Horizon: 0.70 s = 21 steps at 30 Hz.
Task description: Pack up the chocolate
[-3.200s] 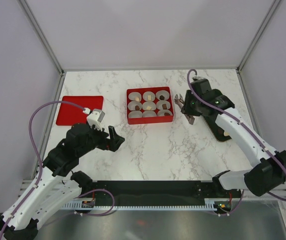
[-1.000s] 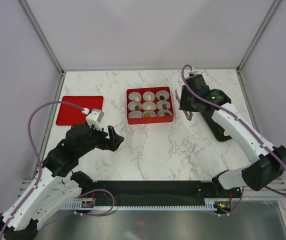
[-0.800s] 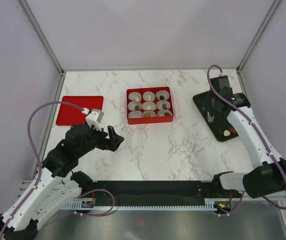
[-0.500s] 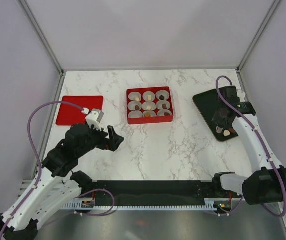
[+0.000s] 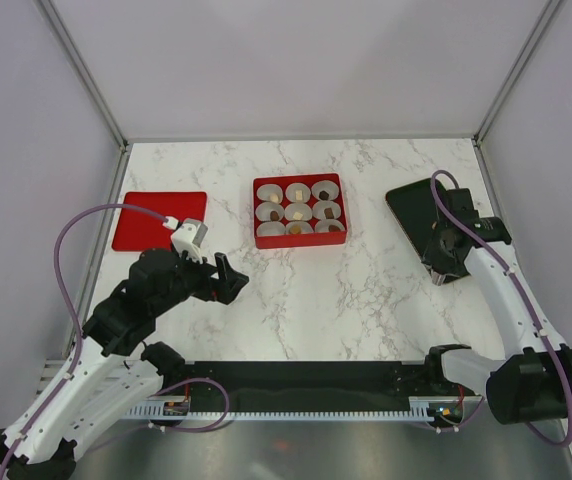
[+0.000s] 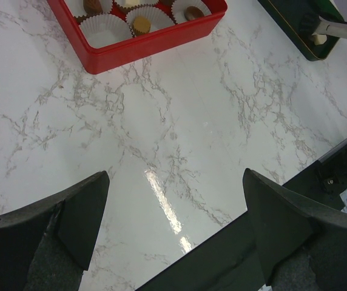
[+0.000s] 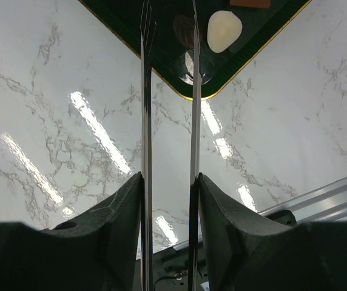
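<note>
Top view, red box [image 5: 300,243]: sits on the marble table [image 5: 316,310] and holds nine white paper cups [image 5: 270,212], some with chocolate in them, among them a tan chocolate [image 5: 293,214] in the middle cup
Top view, flat red lid [image 5: 159,220]: left of the red box, well apart
Top view, black tray [image 5: 413,205]: right of the red box, well apart
Top view, left gripper [image 5: 224,282]: nearer the arm bases than the red box and to its left, jaws spread
Top view, right gripper [image 5: 448,266]: right of the red box, over the near end of the black tray, jaws too small to judge here
Left wrist view, left gripper [image 6: 173,224]: dark fingers [image 6: 79,212] wide apart above bare marble, with the red box [image 6: 149,51] beyond them
Left wrist view, chocolate: brown and tan pieces sit in cups at the visible edge of the red box; a cream-white chocolate [image 6: 316,39] lies on the black tray [image 6: 295,27], right of the red box
Right wrist view, right gripper [image 7: 168,18]: two thin metal blades [image 7: 144,121] stand slightly apart
Right wrist view, chocolate: a dark brown chocolate [image 7: 181,27] lies on the tray corner between the blade tips, with the cream-white chocolate [image 7: 224,30] just beside it, outside the blades
</note>
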Each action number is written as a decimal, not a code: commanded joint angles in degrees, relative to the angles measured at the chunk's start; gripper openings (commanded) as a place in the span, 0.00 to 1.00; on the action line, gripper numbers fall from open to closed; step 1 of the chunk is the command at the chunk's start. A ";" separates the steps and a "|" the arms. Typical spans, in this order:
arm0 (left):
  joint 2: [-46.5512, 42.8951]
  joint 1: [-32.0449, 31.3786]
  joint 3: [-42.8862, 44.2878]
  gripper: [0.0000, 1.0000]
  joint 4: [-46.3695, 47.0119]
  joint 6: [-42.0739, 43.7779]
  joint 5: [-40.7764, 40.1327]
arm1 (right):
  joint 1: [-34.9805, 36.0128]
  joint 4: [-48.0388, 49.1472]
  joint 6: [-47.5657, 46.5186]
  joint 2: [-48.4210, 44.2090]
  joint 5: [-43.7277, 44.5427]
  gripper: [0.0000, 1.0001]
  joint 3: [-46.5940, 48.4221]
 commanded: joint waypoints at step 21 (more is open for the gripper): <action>-0.63 -0.11 0.28 1.00 1.07 -0.01 -0.28 | -0.30 2.99 -1.31 -2.03 -8.08 0.47 -1.99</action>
